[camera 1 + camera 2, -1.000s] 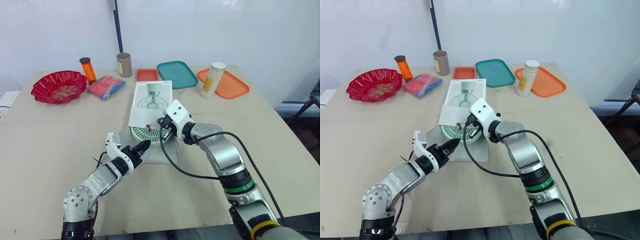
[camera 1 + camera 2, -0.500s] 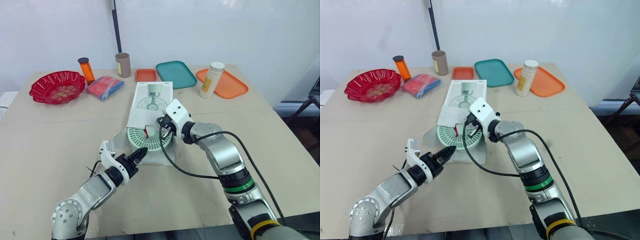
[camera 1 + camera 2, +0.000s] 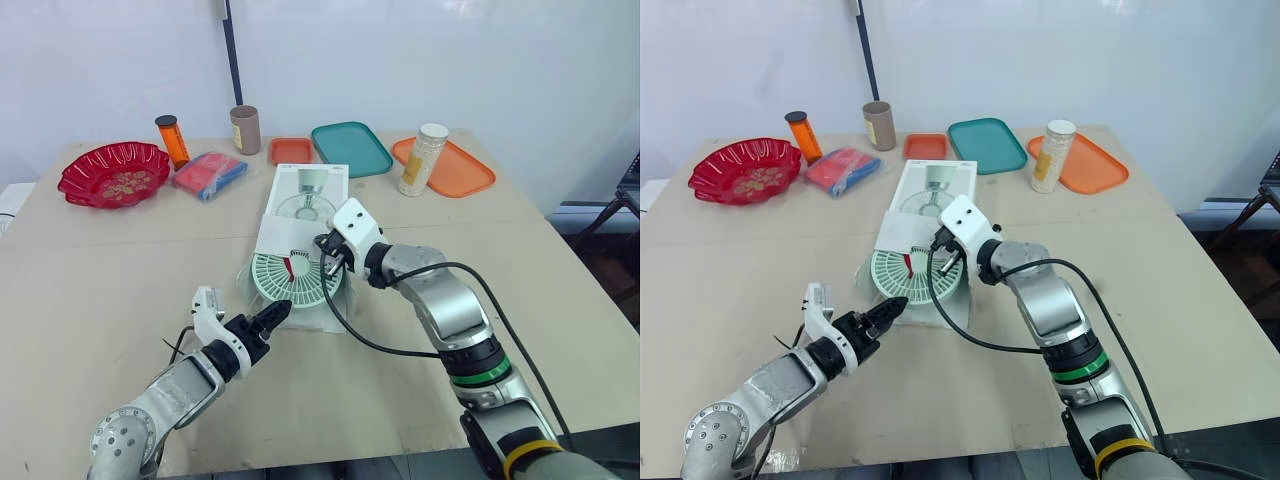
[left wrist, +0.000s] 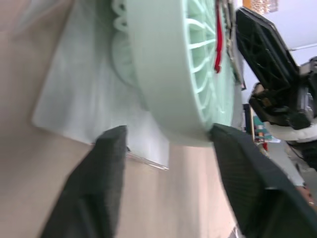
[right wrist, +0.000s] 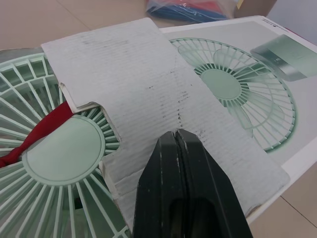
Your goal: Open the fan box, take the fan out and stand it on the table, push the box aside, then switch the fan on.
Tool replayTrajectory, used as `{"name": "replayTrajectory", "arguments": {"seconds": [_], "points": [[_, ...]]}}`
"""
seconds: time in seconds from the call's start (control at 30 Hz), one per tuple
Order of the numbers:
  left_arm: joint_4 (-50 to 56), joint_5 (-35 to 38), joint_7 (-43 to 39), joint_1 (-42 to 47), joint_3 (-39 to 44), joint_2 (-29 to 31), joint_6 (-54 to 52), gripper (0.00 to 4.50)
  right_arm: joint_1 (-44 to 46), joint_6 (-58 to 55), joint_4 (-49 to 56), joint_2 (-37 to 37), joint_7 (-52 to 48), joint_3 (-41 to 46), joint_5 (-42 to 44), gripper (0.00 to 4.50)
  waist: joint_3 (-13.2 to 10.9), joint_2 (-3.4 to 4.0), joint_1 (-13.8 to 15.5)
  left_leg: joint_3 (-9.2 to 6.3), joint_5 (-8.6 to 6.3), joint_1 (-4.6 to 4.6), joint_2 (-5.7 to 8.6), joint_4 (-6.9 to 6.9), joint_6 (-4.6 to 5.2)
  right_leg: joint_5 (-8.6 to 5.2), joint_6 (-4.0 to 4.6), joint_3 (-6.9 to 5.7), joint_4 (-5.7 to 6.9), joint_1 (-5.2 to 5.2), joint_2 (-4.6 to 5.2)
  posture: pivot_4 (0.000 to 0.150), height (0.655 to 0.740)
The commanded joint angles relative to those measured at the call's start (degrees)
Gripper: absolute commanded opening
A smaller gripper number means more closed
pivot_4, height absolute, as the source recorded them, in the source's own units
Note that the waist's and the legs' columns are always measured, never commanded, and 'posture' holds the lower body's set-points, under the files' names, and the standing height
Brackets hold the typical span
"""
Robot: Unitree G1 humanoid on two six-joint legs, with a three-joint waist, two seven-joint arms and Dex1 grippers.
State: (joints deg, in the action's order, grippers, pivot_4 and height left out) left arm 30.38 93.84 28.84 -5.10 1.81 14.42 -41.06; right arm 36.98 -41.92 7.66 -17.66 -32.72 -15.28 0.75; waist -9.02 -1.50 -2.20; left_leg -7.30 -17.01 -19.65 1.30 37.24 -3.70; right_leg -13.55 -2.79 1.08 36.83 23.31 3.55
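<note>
The white fan box [image 3: 306, 196] lies flat at the table's middle, its grey cardboard flap [image 5: 138, 89] folded out toward me. The pale green fan [image 3: 292, 282], with a red strap across its grille, lies half out of the box mouth on a clear plastic bag [image 4: 84, 94]. My right gripper [image 3: 326, 252] is shut, its fingers [image 5: 188, 188] lying over the flap just above the fan. My left gripper [image 3: 272, 316] is open at the fan's near rim [image 4: 168, 64], which sits just ahead of the gap between its fingers.
Along the far edge stand a red bowl [image 3: 115, 172], an orange bottle [image 3: 173, 140], a blue and red packet [image 3: 210, 173], a brown cup [image 3: 245, 128], a small orange tray [image 3: 292, 150], a teal tray [image 3: 350, 148] and an orange tray [image 3: 470, 175] beside a white jar [image 3: 425, 158].
My left arm has drawn back toward the table's near edge. The fan has come further out of the box toward me, showing more of its grille. The right gripper has stayed on the flap.
</note>
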Motion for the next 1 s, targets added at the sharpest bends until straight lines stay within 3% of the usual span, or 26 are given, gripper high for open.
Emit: {"name": "replayTrajectory", "arguments": {"seconds": [0.03, 0.07, 0.43, 0.73, 1.0], "points": [[-0.4, -1.3, 0.8, -1.3, 0.5, 1.0, 0.9, 4.23, -1.2, -1.1, -1.2, -1.0, -0.2, -0.8, -0.4, 0.00, 0.0, 0.01, 0.0, 0.00, 0.00, 0.00, 0.00, 0.00, 0.00, 0.00, 0.00, 0.00, 0.00, 0.00, 0.00, 0.150, 0.7400], [-0.4, -1.3, 0.6, -1.4, 0.9, 1.0, 1.3, 4.42, -1.2, -1.1, -1.2, -1.1, -0.2, -0.9, -0.4, 0.00, 0.0, 0.01, 0.0, -0.01, -0.01, -0.01, -0.01, 0.00, 0.01, -0.01, 0.01, 0.00, -0.01, 0.01, -0.01, 0.150, 0.7400], [0.6, 1.6, -5.4, -1.8, 5.2, -0.5, 6.4, 4.42, -1.6, 0.7, -1.8, -1.8, -0.4, -1.6, -0.9, 0.00, 0.0, 0.05, 0.1, -0.01, -0.01, -0.06, -0.04, 0.00, 0.01, 0.00, 0.00, -0.02, -0.05, 0.03, -0.02, 0.150, 0.7400], [1.8, 2.1, -9.2, -3.7, 4.9, 1.9, 5.7, 4.42, -1.6, 2.2, -3.2, -2.0, -0.3, -1.9, -1.3, 0.00, -0.1, 0.06, 0.2, -0.01, -0.01, -0.07, -0.05, 0.01, 0.01, 0.00, -0.02, -0.04, -0.09, 0.02, -0.02, 0.150, 0.7400], [-5.7, -1.1, -11.2, 3.4, 3.7, 0.1, 5.6, 4.42, -1.6, 2.9, -3.5, -2.0, -0.3, -2.2, -1.5, 0.00, -0.1, 0.06, 0.3, 0.00, -0.01, -0.07, -0.05, 0.01, 0.01, 0.02, -0.05, -0.05, -0.11, 0.00, -0.04, 0.150, 0.7400]]}}
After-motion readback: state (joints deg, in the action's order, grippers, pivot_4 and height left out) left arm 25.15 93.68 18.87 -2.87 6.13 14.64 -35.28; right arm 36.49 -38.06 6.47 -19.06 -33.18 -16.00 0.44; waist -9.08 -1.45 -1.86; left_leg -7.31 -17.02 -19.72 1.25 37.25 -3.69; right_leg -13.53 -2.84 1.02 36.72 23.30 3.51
